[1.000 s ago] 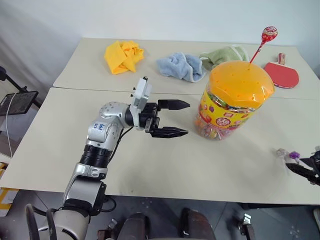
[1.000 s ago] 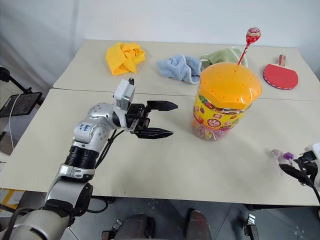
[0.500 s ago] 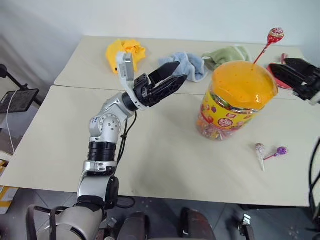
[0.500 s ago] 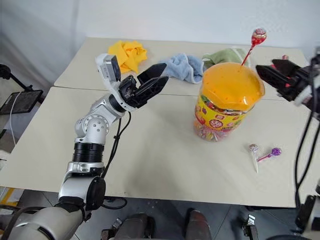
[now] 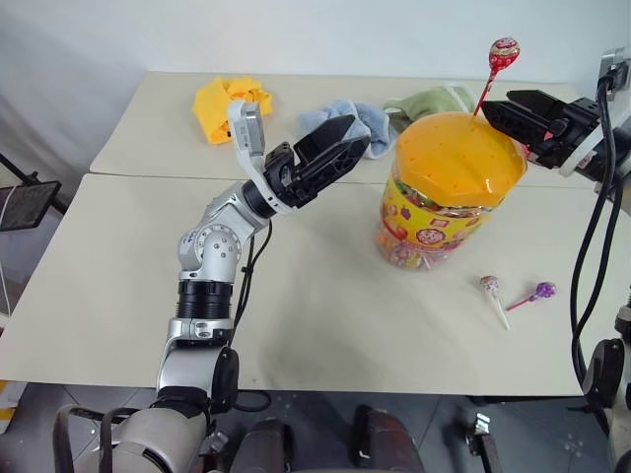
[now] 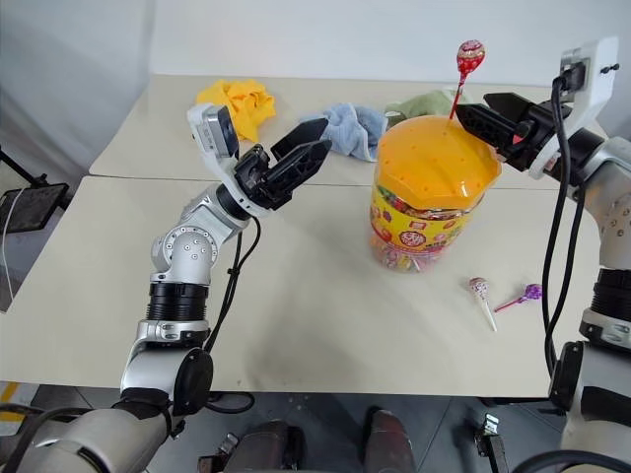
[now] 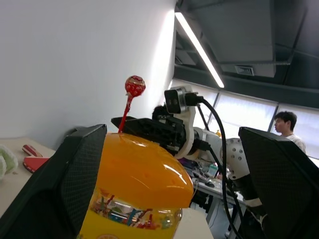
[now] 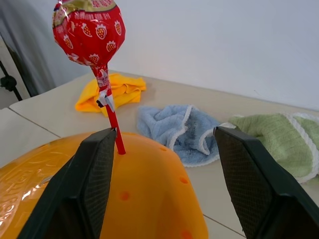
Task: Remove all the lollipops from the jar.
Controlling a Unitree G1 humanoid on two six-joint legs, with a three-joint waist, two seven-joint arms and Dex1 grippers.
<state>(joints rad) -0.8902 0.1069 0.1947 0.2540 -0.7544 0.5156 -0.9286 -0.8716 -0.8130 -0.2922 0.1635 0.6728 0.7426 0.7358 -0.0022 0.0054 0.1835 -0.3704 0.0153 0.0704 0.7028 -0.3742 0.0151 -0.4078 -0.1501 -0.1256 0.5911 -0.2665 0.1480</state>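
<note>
On the table (image 5: pixel 325 325) beside our clear orange-lidded plastic jar (image 5: pixel 444 192) lie the silvery-pink lollipop (image 5: pixel 489 287) and purple lollipop (image 5: pixel 543 291), while the red foil-wrapped lollipop (image 5: pixel 503 51) remains stuck in the lid, our spread right hand (image 5: pixel 518 116) near its stick, our left hand (image 5: pixel 330 148) open and empty.

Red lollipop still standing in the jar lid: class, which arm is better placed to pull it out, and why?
Right. The right gripper, open, sits beside the red lollipop above the jar; the left gripper is farther away.
</note>
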